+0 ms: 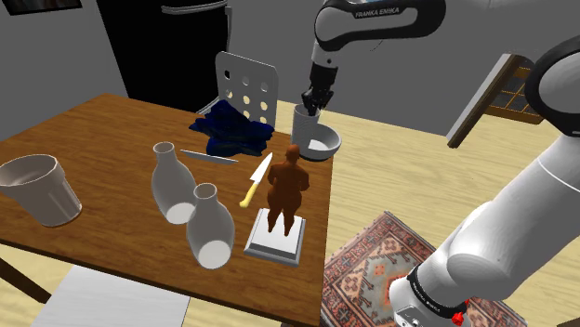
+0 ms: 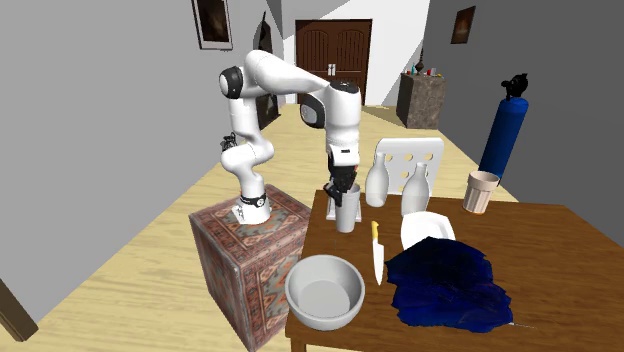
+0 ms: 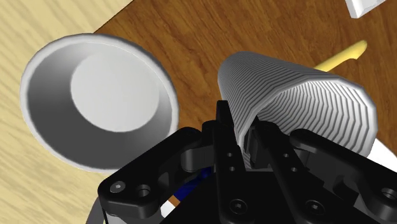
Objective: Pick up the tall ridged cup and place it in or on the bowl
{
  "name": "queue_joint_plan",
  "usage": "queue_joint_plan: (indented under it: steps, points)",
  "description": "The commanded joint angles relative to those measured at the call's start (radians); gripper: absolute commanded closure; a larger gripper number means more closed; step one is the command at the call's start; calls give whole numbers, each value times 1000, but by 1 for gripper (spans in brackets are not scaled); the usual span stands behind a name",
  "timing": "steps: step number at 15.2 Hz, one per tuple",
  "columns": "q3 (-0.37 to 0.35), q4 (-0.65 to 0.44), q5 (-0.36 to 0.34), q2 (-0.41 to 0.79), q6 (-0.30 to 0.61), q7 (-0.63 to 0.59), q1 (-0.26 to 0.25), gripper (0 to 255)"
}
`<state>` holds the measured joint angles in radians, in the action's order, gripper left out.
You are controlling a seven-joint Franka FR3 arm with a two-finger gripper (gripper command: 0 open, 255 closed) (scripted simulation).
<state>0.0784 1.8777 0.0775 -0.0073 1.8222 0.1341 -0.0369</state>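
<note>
Shoulder view: the hand (image 1: 314, 105) pinches the ridged cup (image 1: 304, 127) by its wall; lift straight, then shift toward four o'clock, over the bowl (image 1: 333, 144).

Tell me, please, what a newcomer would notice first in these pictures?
The black claw clasps the rim of a tall white ridged cup beside a wide pale bowl at the edge of the brown wooden table. A brown human figurine stands near the table's edge.
</note>
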Motion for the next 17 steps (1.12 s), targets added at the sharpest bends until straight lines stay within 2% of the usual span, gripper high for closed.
queue_joint_plan:
  steps: [1, 4, 8, 13, 17]
  points:
    - [1, -28, -1, -1, -29, 0, 1, 255]
    - [2, -57, -2, -3, -60, -2, 1, 255]
    - [43, -191, 3, 79, -118, 79, 44, 255]
    - [86, -400, 21, 209, -207, 175, 105, 255]
    - [112, -621, 45, 343, -301, 246, 166, 255]
